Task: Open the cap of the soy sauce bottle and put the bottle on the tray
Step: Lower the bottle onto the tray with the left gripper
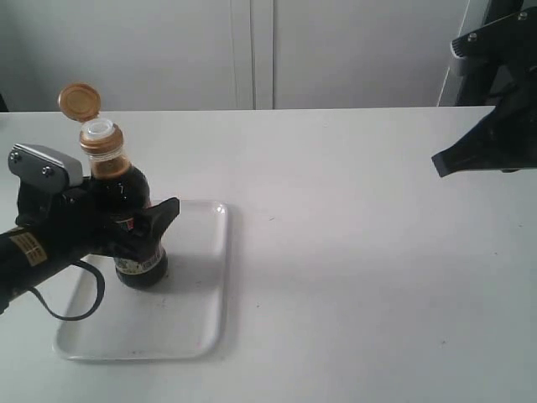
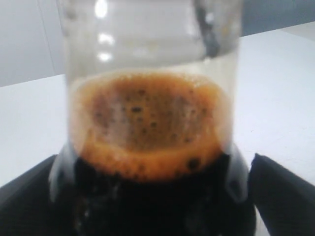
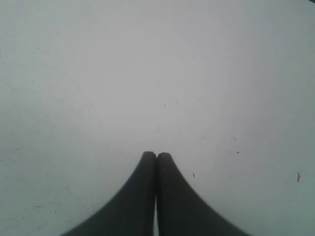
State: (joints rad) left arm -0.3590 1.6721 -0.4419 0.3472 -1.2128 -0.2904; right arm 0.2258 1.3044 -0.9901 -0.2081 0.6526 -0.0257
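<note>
The soy sauce bottle (image 1: pixel 141 267) stands upright on the left part of the white tray (image 1: pixel 197 319). Its orange-gold cap (image 1: pixel 80 101) is flipped open and leans back on its hinge, baring the white spout (image 1: pixel 99 128). My left gripper (image 1: pixel 149 222) comes in from the left and is shut on the bottle's dark body. The left wrist view is filled by the bottle (image 2: pixel 147 123), with foamy brown liquid and black fingers (image 2: pixel 283 194) on either side. My right gripper (image 1: pixel 440 161) hovers far off at the right, shut and holding nothing (image 3: pixel 157 156).
A white table (image 1: pixel 352 252) carries the tray, and a pale wall with a vertical seam stands behind. The right arm's black body (image 1: pixel 499 75) occupies the upper right corner. A black cable (image 1: pixel 71 315) loops from the left arm over the tray's left edge.
</note>
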